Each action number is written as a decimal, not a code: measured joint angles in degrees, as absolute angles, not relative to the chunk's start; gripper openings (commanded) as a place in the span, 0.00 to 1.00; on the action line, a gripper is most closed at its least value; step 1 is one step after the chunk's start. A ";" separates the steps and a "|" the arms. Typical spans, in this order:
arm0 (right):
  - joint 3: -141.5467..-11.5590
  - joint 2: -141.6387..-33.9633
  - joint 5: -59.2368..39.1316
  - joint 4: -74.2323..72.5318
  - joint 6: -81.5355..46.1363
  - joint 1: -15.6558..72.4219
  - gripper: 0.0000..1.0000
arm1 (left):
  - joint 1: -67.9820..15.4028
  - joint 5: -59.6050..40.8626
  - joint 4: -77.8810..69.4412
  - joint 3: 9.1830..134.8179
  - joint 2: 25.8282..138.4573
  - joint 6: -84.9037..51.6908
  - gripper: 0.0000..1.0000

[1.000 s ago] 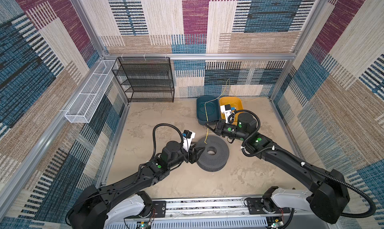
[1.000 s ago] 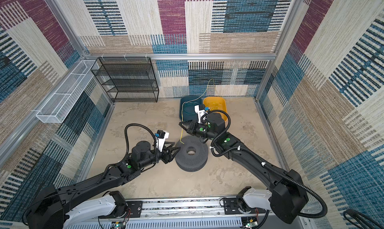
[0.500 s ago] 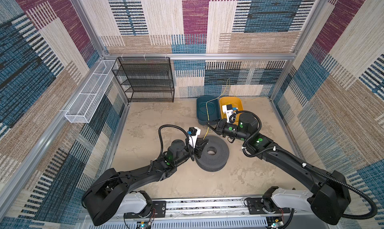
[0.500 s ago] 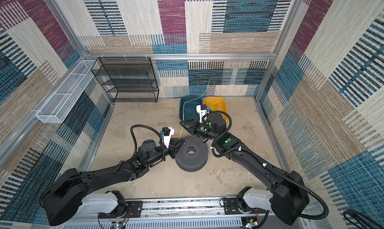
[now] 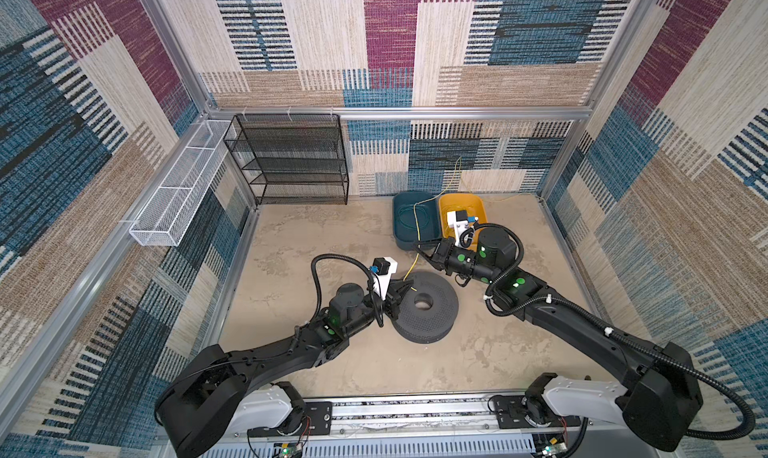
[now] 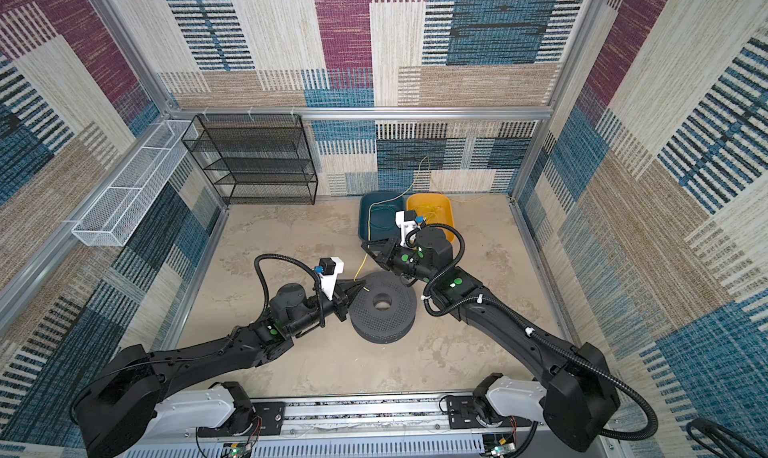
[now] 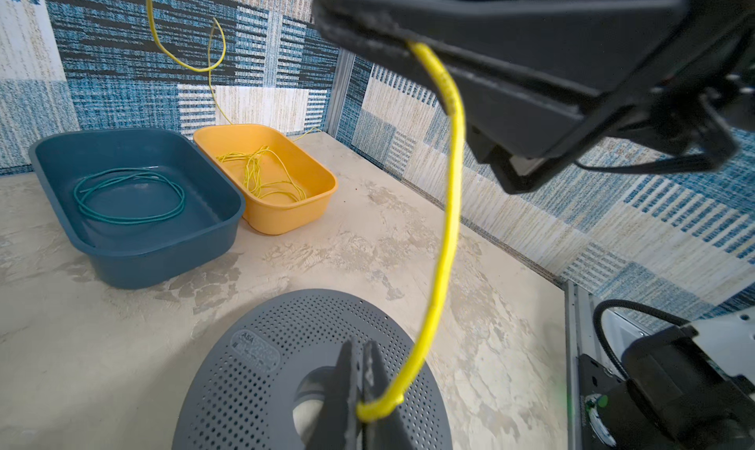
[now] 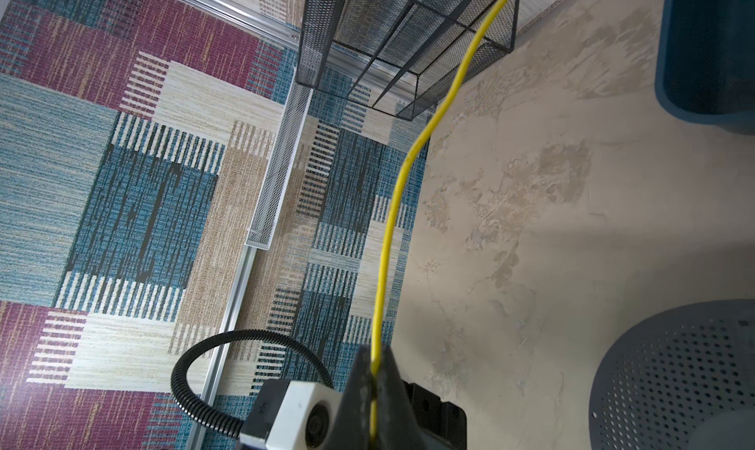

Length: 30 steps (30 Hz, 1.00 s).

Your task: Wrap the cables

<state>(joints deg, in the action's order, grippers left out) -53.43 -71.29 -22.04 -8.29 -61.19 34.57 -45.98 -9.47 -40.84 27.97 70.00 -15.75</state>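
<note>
The left pincer (image 7: pixel 359 358) is clamped on the free end of the yellow cable (image 7: pixel 449 207), just over the grey spool (image 7: pixel 253 366). The right pincer (image 8: pixel 374 358), pinched shut farther along, holds the span between them aloft (ready for winding, I'd guess). The rest trails beyond it toward the yellow tub (image 7: pixel 286 219).

Walls (image 5: pixel 390 40): woven patchwork panels, blue, maroon, beige, striped. Aluminium rail (image 5: pixel 415 112) along back wall. Floor (image 5: pixel 299 235) mottled beige. Black mesh shelf (image 5: pixel 291 160) stands at floor's far-left corner. White mesh basket (image 5: pixel 178 185) hangs on left wall. Light even, shadows soft.
</note>
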 measured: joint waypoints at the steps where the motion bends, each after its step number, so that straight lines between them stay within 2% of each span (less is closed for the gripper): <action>1: -53.78 -71.75 -21.98 -8.19 -61.12 34.30 0.00 | -46.15 -9.61 -40.16 27.97 69.60 -15.97 0.00; 12: -61.95 -78.32 -26.52 -0.95 -56.10 31.94 0.00 | -48.34 -10.85 -32.64 29.47 66.28 -16.60 0.00; 23: -65.39 -78.83 -28.53 5.15 -51.99 30.94 0.00 | -50.41 -10.92 -28.80 32.69 68.20 -16.58 0.00; 27: -65.39 -78.37 -28.53 7.20 -51.53 30.65 0.00 | -51.03 -10.96 -27.33 32.75 68.10 -16.56 0.17; 30: -65.63 -77.71 -24.45 1.67 -51.40 29.30 0.00 | -52.23 -15.73 -20.40 31.64 67.46 -16.47 0.33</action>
